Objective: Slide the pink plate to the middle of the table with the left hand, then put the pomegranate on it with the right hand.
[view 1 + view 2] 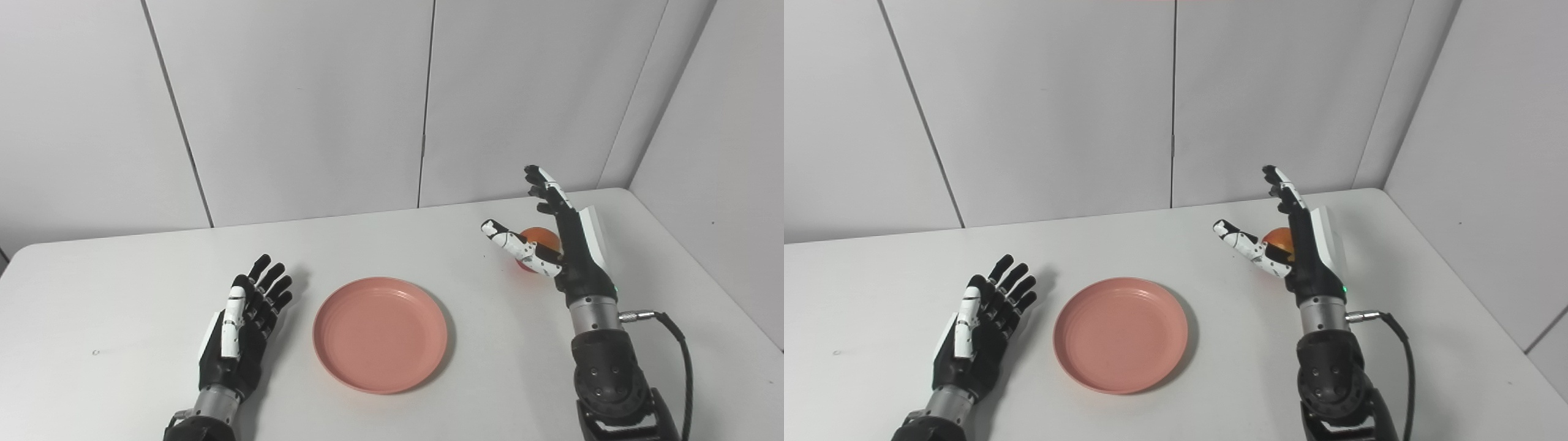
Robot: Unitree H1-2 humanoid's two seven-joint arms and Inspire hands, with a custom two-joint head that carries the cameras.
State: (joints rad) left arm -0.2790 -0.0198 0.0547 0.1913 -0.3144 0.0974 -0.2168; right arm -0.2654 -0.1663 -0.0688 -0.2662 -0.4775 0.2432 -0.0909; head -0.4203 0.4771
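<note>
The pink plate (380,334) lies flat on the bench (122,282), just beside the left hand (242,331) on its palm side and clear of it. That hand is empty with fingers spread, set aside so the plate stays free. By its position the slide looks done.

The right hand (557,239) stands edge-up, fingers wide and thumb splayed, holding nothing. The pomegranate (542,240) sits on the bench, seen through that opening, between thumb and palm. Whether the palm touches the fruit cannot be told. The wide spread suits a round fruit; lining up with it seems the next step.
</note>
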